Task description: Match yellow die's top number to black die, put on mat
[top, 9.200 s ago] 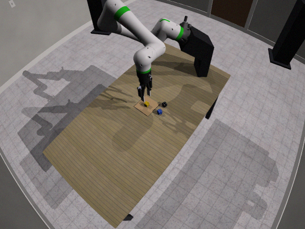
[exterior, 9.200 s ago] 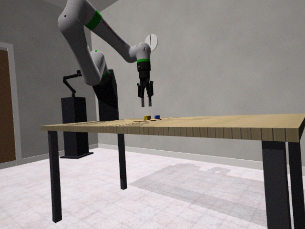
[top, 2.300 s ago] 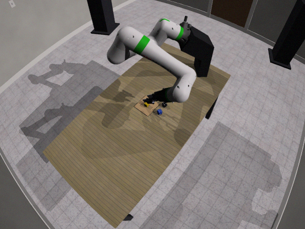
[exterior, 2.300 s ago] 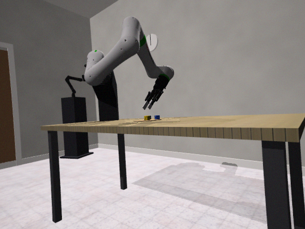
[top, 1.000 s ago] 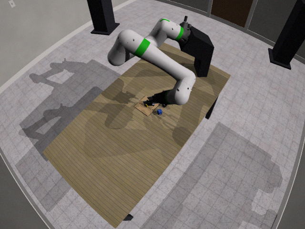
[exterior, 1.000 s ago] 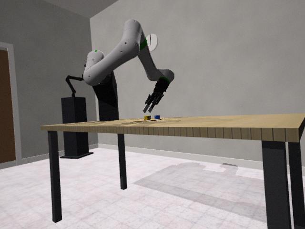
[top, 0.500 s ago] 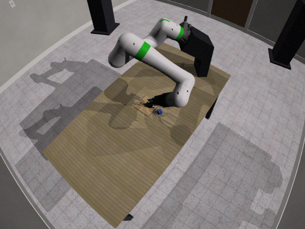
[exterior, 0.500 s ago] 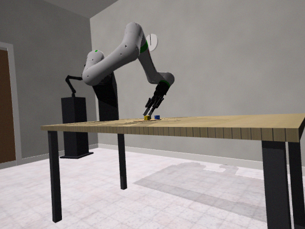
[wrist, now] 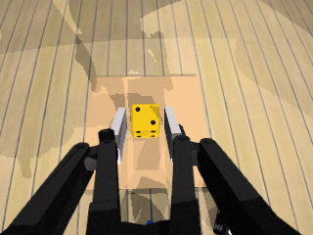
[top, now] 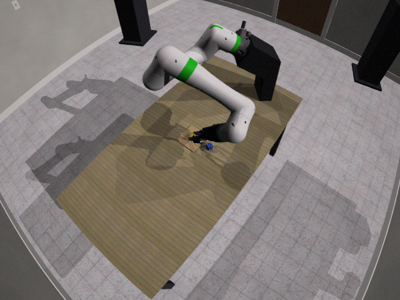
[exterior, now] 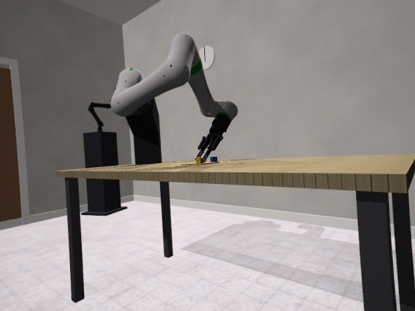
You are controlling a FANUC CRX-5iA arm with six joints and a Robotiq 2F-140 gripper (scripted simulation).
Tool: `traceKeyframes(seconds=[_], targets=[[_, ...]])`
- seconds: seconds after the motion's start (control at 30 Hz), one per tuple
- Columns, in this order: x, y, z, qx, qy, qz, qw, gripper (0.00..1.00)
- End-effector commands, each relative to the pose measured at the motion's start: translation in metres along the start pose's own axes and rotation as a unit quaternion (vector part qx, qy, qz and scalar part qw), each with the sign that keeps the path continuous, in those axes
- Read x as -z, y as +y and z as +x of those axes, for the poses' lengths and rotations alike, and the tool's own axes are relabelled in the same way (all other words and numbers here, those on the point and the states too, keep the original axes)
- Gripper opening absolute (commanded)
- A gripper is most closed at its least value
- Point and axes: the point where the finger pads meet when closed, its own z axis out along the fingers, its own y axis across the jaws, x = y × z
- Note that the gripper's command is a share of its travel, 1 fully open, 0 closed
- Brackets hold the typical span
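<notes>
Tabletop (top: pixel 145 200) (exterior: pixel 284 167) (wrist: pixel 254 98) beneath mat (top: pixel 194 149) (wrist: pixel 188 98); yellow die (top: pixel 192 134) (exterior: pixel 199 160) (wrist: pixel 145 119)

claw (top: pixel 191 137) (exterior: pixel 200 159) (wrist: pixel 145 117) lowered, tilted, around yellow die (top: pixel 192 134) (exterior: pixel 199 160) (wrist: pixel 145 120)
</notes>
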Motion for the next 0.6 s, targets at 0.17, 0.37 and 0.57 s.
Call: traceKeyframes(seconds=[0.17,0.37,0.57], targets=[[-0.0025,0.0000,-0.0027,0.000,0.000,0.000,1.000,0.28],[-0.0027,0.0000,-0.0029,0.000,0.000,0.000,1.000,0.28],[-0.0027,0.0000,-0.0029,0.000,0.000,0.000,1.000,0.28]])
